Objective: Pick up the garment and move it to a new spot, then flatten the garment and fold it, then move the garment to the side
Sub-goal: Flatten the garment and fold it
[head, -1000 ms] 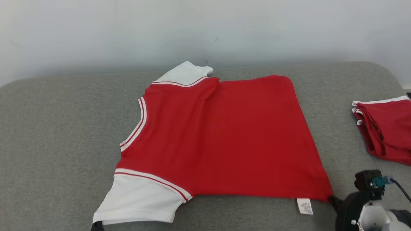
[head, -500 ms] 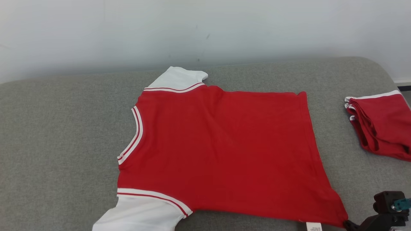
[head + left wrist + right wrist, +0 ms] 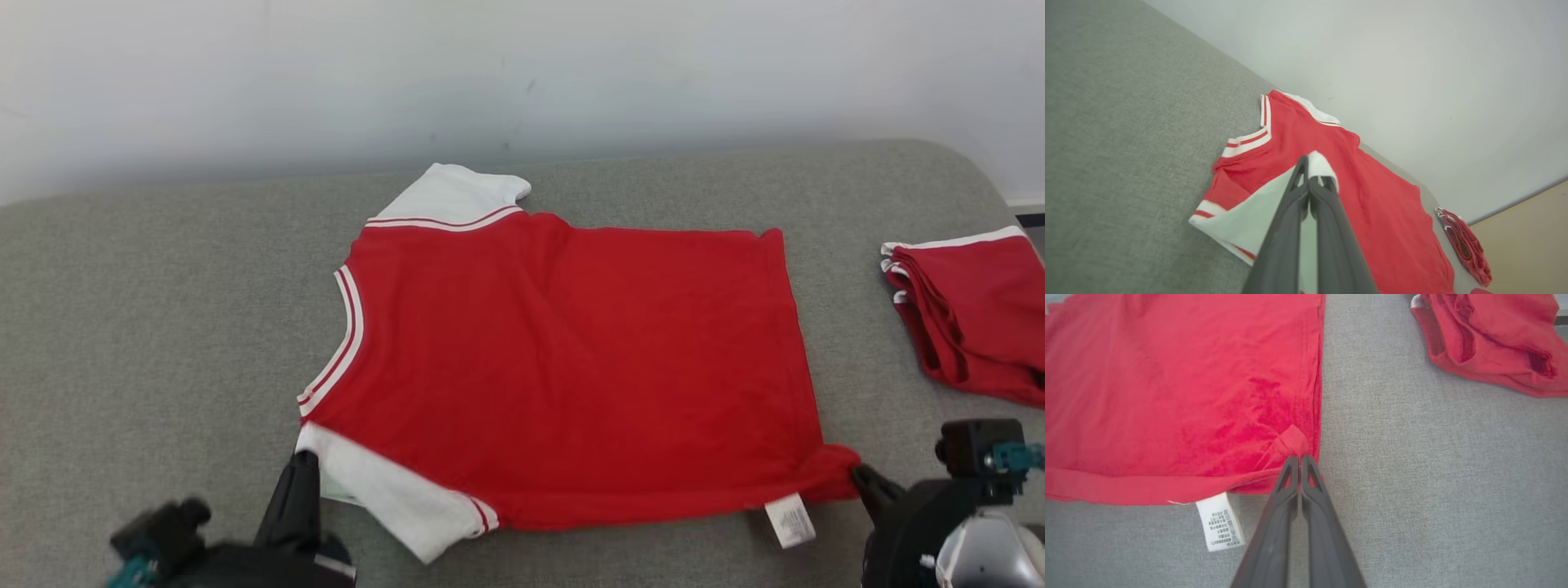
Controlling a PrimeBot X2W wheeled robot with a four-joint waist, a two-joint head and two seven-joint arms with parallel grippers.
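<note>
The garment [image 3: 563, 359] is a red T-shirt with white sleeves, spread on the grey cushion with its neck to the left and hem to the right. My left gripper [image 3: 304, 457] is shut on the near white sleeve [image 3: 1319, 165], which is lifted and folded in over the shirt. My right gripper [image 3: 857, 472] is shut on the near hem corner [image 3: 1290, 442], bunched and raised slightly. A white care label [image 3: 1218, 520] hangs from the near edge beside that corner. The far sleeve [image 3: 457, 196] lies flat by the wall.
A folded stack of red garments [image 3: 971, 314] with white trim lies at the cushion's right end, close to my right gripper. A pale wall [image 3: 522, 73] stands right behind the grey cushion [image 3: 147, 327]. Bare cushion stretches to the left of the shirt.
The camera has shifted between frames. The near edge of the shirt has been drawn in and lifted: the near sleeve now folds over, the hem corner bunches up, and my left gripper has come into view.
</note>
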